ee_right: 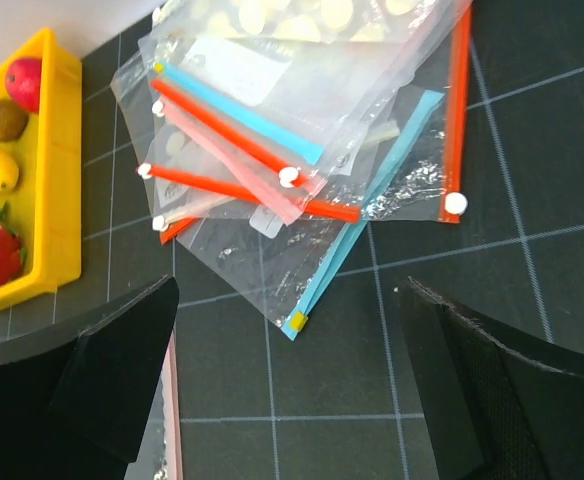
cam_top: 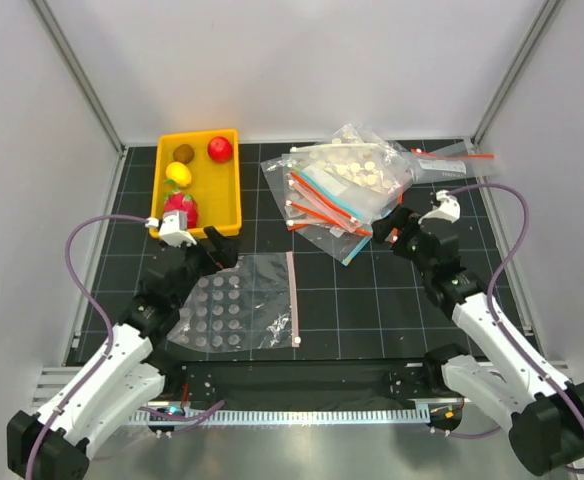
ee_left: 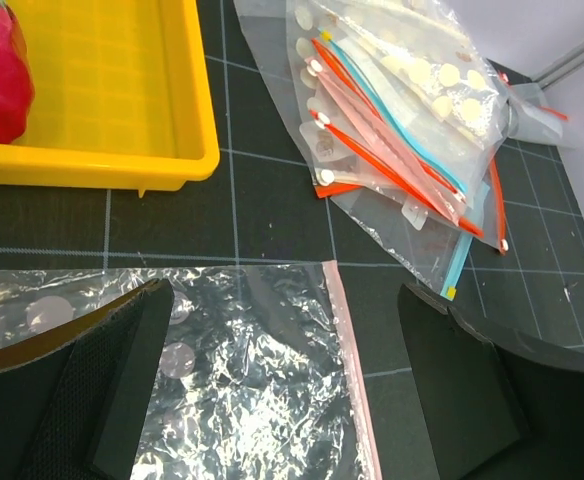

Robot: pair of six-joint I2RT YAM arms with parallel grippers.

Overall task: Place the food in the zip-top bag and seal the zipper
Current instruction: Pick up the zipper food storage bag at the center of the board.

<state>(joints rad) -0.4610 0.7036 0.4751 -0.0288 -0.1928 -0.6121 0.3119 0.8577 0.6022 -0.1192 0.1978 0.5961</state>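
Overhead, the fruit all lies in a yellow tray at about 10 o'clock on the black gridded mat. The brown kiwi and the red ball are at its far end, the yellow lemon is just nearer than the kiwi, and the pink-red fruit with green leaves is at the near end.

At about 1 o'clock on the mat sits a heap of bags, several with red-orange strips. A spare zip-top bag is near the bottom of that heap. Its light-blue zipper runs along the heap's near edge and ends in a small yellow tab. The plastic layers overlap, so exactly how much of the clear sheet belongs to it is hard to say.

The zip-top bag for the food, white-dotted with a pale pink zipper, lies flat near the mat's middle, at the tray's 5 o'clock and well apart from the heap.

The left gripper hangs over the dotted bag's far edge, just at 6 o'clock of the tray. Its jaws are spread wide and grip nothing.

The right gripper hovers over bare mat at the heap's 6 o'clock, near the blue strip's yellow end — its jaws are likewise fully apart and empty.
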